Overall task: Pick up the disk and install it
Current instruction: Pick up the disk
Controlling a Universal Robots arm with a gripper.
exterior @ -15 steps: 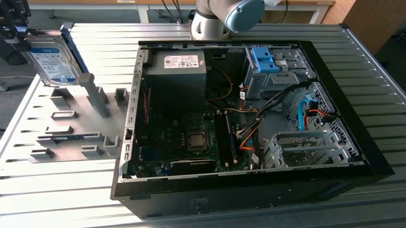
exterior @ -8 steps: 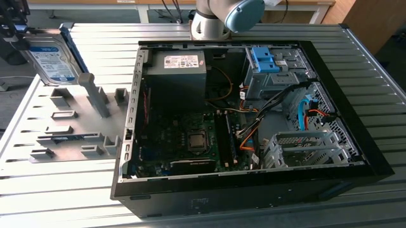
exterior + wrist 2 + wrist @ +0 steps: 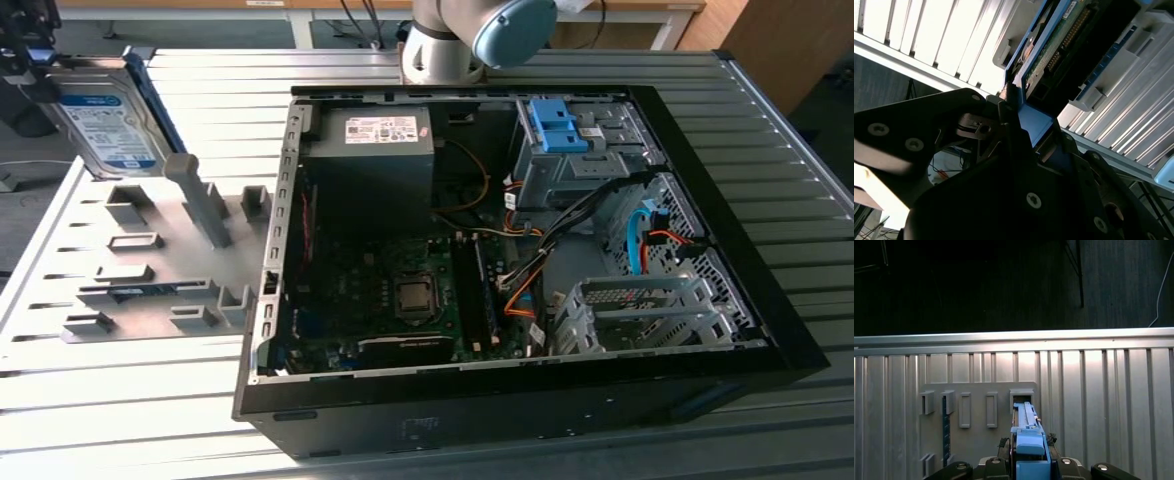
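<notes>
Open computer case [image 3: 534,410] sits nearest on the slatted bench [image 3: 134,430]; at 9 o'clock in the exterior view lies a grey slotted rack [image 3: 174,262]; farther, at 10 o'clock, the pincer [image 3: 1029,122] is clamped on the upright disk [image 3: 110,125].

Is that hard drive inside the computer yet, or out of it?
Out. The disk is held on edge in the gripper, over the grey holder plate, outside the open computer case.

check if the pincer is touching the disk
Touching. In the second wrist view the pincer is shut on the blue frame of the disk, with no gap between them.
</notes>
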